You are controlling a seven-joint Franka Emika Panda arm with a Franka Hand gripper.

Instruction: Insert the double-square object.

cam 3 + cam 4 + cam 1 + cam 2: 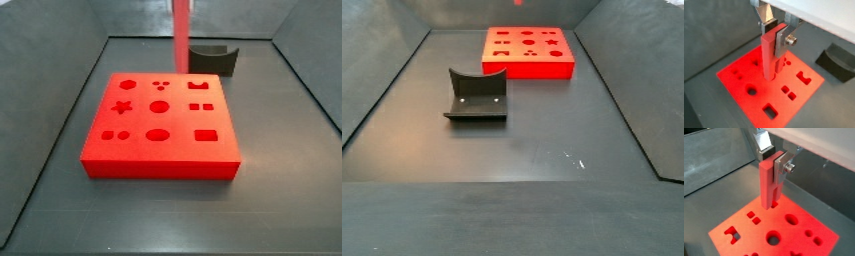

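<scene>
1. Closest in both wrist views: the gripper [777, 31], two flat silver fingers [783, 39] with a bolt head on the outer plate, mounted under a pale housing.
2. Clamped between those fingers: the double-square object [769, 52], a slim, smooth red peg of two parallel square bars, hanging upright; fingers closed onto its upper end, opened no wider than the peg itself.
3. Seen from the other wrist camera, the same grip: fingers [781, 164] pressed flat against the peg's upper part, the double-square object [769, 182] reaching well below the fingertips.
4. Lower end of the peg held above the red block [747, 75], well clear of its top face.
5. Block: broad, flat, matte red slab, pierced with shaped holes — rounds, squares, a star, a notched form — lying flat on the dark grey tabletop [160, 215].
6. In a side view, only the peg's shaft [181, 32] visible, dropping from the upper edge of the frame, its lower end high above the block; gripper out of frame there.
7. Farther back, beside the block's far corner: a dark grey curved piece [214, 58], matte, with a concave face, standing on the tabletop, apart from the peg.
8. In a side view, that curved piece [476, 96] lay nearer than the block [528, 52], both inside smooth grey walls.
</scene>
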